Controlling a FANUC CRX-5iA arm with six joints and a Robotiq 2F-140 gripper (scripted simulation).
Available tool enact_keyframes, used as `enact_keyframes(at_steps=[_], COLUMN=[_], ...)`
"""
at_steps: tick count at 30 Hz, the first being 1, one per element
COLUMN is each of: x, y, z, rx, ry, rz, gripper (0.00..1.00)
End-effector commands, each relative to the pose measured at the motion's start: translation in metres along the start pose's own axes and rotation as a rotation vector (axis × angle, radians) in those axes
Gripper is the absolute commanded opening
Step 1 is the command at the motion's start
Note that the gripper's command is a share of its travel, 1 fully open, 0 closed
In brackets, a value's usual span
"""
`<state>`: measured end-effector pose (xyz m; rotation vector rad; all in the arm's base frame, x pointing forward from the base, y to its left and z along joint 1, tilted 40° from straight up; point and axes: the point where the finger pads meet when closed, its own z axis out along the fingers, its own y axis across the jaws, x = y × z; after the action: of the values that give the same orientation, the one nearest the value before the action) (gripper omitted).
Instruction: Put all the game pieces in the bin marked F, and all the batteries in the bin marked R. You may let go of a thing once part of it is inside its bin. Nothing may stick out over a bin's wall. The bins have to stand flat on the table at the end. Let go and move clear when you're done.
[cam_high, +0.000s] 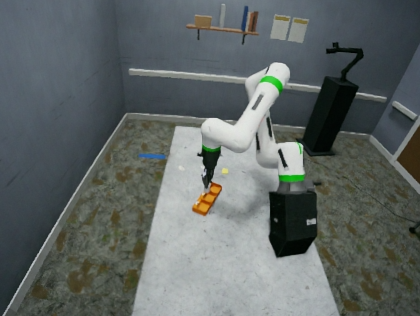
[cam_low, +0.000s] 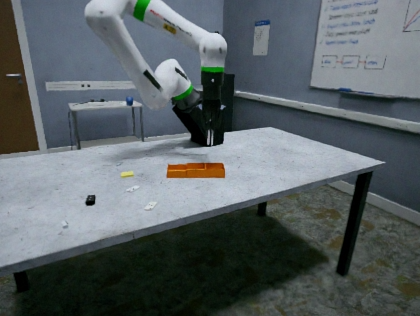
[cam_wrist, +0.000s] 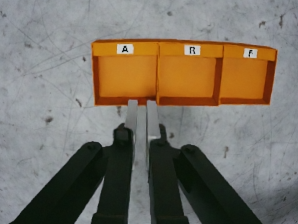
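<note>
An orange tray (cam_high: 202, 207) (cam_low: 205, 173) (cam_wrist: 175, 49) has three bins marked A, R and F; no pieces show inside them. My gripper (cam_high: 206, 189) (cam_low: 210, 143) (cam_wrist: 141, 114) is nearly closed, with a narrow gap and nothing visible between the fingers. It hangs above the tray; in the wrist view its tips overlap the lower wall of bin A. In the exterior view, two flat white pieces, one (cam_low: 132, 188) and another (cam_low: 151, 205), lie left of the tray, with a black piece (cam_low: 90, 200) and a small white piece (cam_low: 65, 224) further left. Their kinds are too small to tell.
A yellow block (cam_high: 225, 171) (cam_low: 127, 174) lies on the table beyond the tray in the top view. A tiny pale object (cam_low: 118, 163) lies behind it in the exterior view. The arm's black base (cam_high: 292, 220) stands at the table's right side in the top view.
</note>
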<state>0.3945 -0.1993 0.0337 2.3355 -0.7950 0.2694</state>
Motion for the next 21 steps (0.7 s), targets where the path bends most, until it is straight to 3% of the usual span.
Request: enact_keyframes(at_steps=[1,10,12,18,21], x=[0.005,0.012,0.012,0.016,0.016], y=[0.029,0.096,0.096,0.139,0.139], z=[0.014,0.047,0.047,0.068,0.068], rx=[0.003,0.003,0.003,0.003,0.003], ry=[0.007,0.007,0.007,0.007,0.007], rz=[0.005,0.005,0.005,0.005,0.005], gripper=[0.15,0.15,0.15,0.15,0.15])
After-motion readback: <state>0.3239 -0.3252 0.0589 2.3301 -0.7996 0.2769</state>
